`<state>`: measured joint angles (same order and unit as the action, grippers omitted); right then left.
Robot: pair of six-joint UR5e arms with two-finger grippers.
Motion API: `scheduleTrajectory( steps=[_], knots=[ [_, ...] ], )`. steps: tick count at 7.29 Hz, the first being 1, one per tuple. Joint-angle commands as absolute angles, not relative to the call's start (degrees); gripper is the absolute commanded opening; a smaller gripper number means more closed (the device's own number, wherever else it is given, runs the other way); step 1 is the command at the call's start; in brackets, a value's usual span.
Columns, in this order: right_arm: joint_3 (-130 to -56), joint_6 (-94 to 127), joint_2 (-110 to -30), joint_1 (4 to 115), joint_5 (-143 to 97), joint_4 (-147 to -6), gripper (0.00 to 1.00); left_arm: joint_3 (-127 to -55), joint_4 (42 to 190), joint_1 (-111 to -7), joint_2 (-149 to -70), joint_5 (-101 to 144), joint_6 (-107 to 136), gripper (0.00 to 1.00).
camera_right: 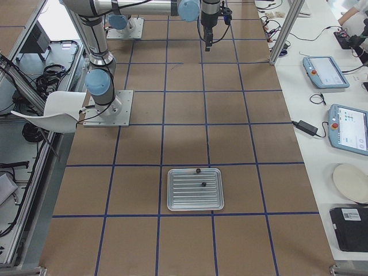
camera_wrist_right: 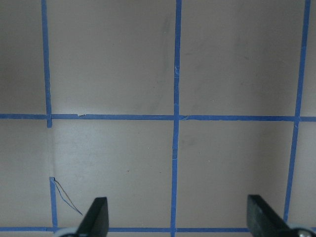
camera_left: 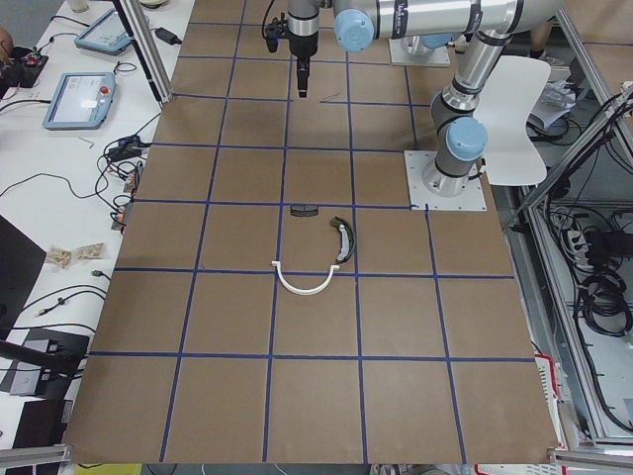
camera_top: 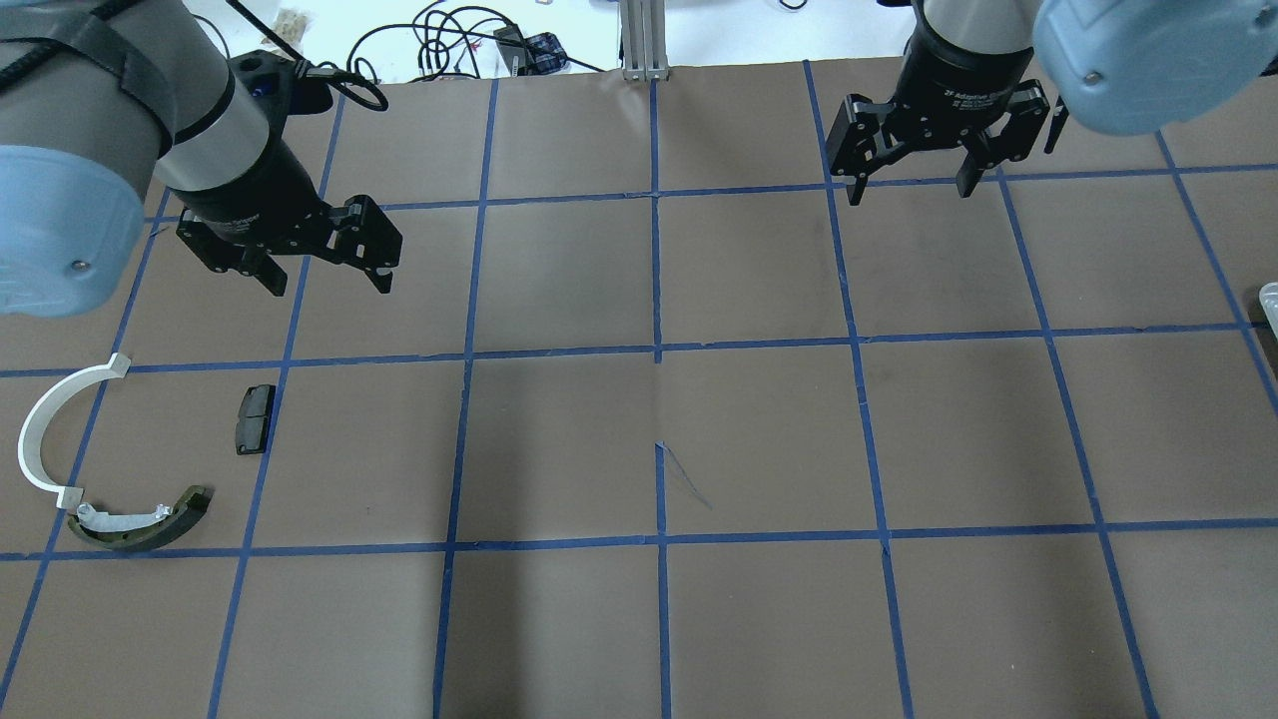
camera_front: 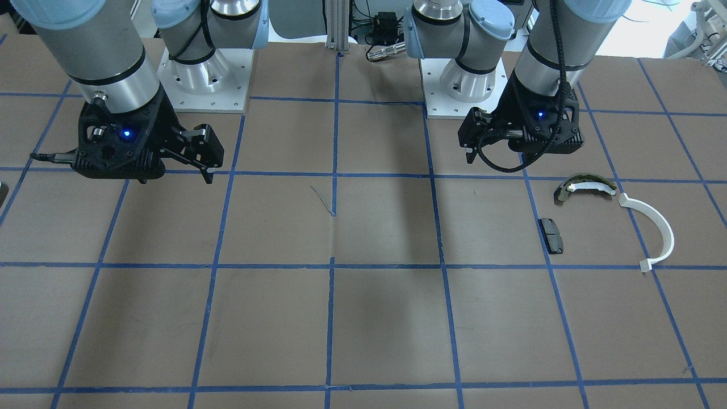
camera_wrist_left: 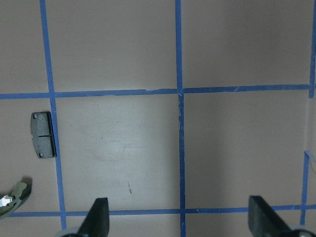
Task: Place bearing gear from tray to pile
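A ribbed metal tray (camera_right: pixel 184 198) sits at the desk's (camera_top: pixel 759 439) right end. The bearing gear (camera_right: pixel 203 184) is a tiny dark speck on it, well apart from the left tool (camera_top: pixel 329 288) and right tool (camera_top: pixel 911 192), which both hover with fingers spread. At left lies the pile (camera_top: pixel 255 419): thin white arc (camera_top: pixel 27 434), olive-edged shoe (camera_top: pixel 140 529), flat black pad (camera_wrist_left: pixel 42 136).

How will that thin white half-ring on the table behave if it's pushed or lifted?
The white half-ring looks thin, so it is probably light and may flex if squeezed across its open ends. Resting as an open arc on the table, it would likely slide or pivot rather than roll when pushed.
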<state>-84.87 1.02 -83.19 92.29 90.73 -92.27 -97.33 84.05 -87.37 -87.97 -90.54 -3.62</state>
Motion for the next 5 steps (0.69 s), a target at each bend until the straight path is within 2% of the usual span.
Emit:
scheduleTrajectory(
  steps=[1, 5],
  knots=[
    [-84.6, 1.0, -83.1, 92.3, 90.3, -92.7, 1.0, -97.6, 84.0, -87.4, -88.2, -90.5, -3.6, 1.0],
    [-84.7, 0.9, -82.0, 92.1, 90.7, -95.4, 1.0, -97.6, 84.0, -87.4, -88.6, -91.0, -3.6, 1.0]
  ],
)
